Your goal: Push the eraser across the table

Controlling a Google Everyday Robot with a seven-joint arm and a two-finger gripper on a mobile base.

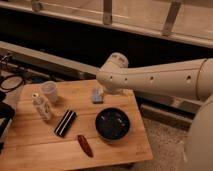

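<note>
**A:** Where is the flat black rectangular eraser (65,123) with white lengthwise stripes?

**B:** It lies flat, left of centre in the view, on the pale wooden plank surface (35,145). It sits between the white bottle (41,106) and the round black bowl (112,124), apart from both.

**A:** And the hand?

**B:** The hand (102,90) hangs under the wrist of the white arm (160,77) at the far edge, just beside the small blue-grey block (97,95). I cannot tell whether it is apart or together.

**A:** Which way to the eraser?

**B:** Nearer the camera and leftward from the hand. Its long axis runs diagonally, with the far end pointing roughly toward the hand. I judge a broadside push needs the hand brought round to a long side first. The bowl and the dark red oblong object (85,145) lie near.
</note>
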